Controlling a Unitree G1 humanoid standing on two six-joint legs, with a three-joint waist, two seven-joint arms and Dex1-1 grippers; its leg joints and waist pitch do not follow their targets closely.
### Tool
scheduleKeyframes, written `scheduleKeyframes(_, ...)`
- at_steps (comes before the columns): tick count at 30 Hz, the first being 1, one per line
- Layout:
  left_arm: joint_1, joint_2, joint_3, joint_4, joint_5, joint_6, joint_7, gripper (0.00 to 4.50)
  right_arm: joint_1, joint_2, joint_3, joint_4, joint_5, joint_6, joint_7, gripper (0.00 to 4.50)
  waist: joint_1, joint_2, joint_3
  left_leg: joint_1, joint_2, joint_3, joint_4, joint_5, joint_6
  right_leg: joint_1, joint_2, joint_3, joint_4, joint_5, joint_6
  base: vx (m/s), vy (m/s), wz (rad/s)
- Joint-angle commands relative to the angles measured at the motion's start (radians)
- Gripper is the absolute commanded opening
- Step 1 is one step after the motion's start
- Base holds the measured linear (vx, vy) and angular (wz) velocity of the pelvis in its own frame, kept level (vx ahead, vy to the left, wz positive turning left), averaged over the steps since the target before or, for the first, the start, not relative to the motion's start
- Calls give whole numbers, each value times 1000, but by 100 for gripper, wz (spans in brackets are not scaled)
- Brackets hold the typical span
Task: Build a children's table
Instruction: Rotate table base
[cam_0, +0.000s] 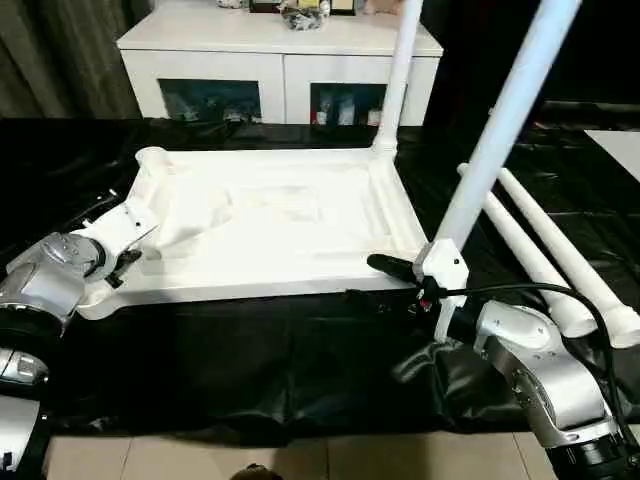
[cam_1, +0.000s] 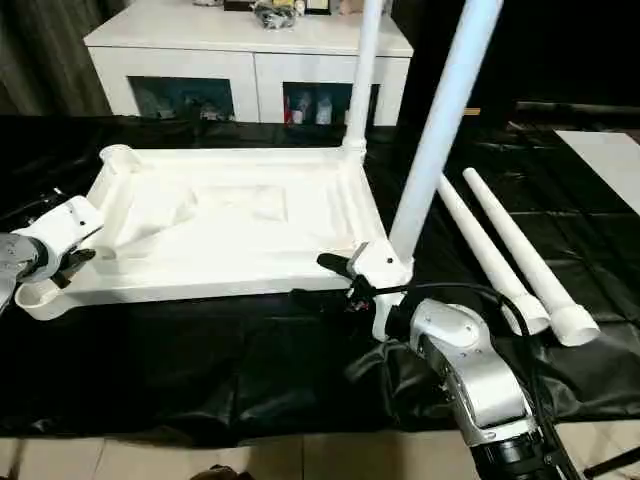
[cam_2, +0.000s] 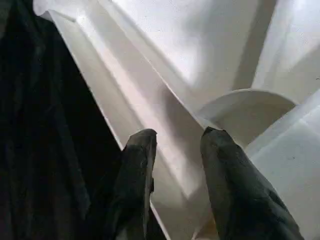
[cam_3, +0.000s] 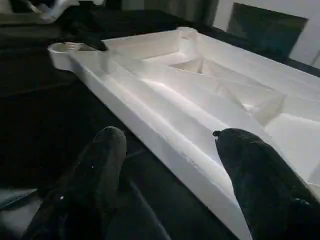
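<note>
Closest to the head camera, the robot's two silver forearms reach over a bench draped in black sheeting. On it lies the tabletop, upside down, ribbed underside up. At its near right corner the right gripper has its black fingers spread around the rim, just beside a mounted leg that rises at a slant from that corner socket. A second mounted leg stands in the far right corner. Two loose legs lie side by side on the sheeting toward the bench's right edge. At the tabletop's near left corner the left gripper sits against the rim. A white cabinet stands behind the bench.

From the left wrist, the black fingers straddle the tabletop's side wall beside a round corner socket, closed on that rim.

From the right wrist, the fingers stand wide apart, either side of the tabletop's long edge, without pinching it.
</note>
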Motion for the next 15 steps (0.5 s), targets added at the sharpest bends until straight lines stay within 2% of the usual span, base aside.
scheduleKeyframes(1,27,-43,-37,-49,-55,26,-131,175,-14,4,-30,52,-57,35,-93,323,-5,15,-47,60,79,-44,-114,-607,-116,-19,-58,30,-87,-319,-140,0,0,0)
scheduleKeyframes(4,50,-55,-56,-108,-71,51,-204,175,-19,22,-57,86,-74,53,-160,323,6,12,-46,71,78,-33,-109,-626,-121,-30,-60,36,-93,-331,-138,0,0,0)
scheduleKeyframes(7,71,-89,-62,-182,-93,91,-225,175,-18,33,-72,105,-100,68,-223,323,11,13,-46,63,80,-33,-113,-611,-114,-22,-61,34,-91,-342,-123,0,0,0)
scheduleKeyframes(11,96,-140,-74,-239,-101,119,-218,175,-21,58,-96,116,-101,87,-293,323,12,12,-44,60,78,-35,-113,-619,-111,-20,-65,34,-98,-397,-105,0,0,0)
scheduleKeyframes(14,122,-159,-88,-306,-125,153,-250,175,-34,78,-123,137,-111,85,-353,323,12,12,-41,66,78,-38,-111,-643,-112,-27,-67,33,-106,-465,-91,0,0,0)
scheduleKeyframes(15,139,-150,-93,-350,-129,178,-284,175,-41,89,-137,144,-109,82,-369,323,10,12,-39,64,76,-40,-112,-658,-111,-27,-66,31,-111,-497,-82,0,0,0)
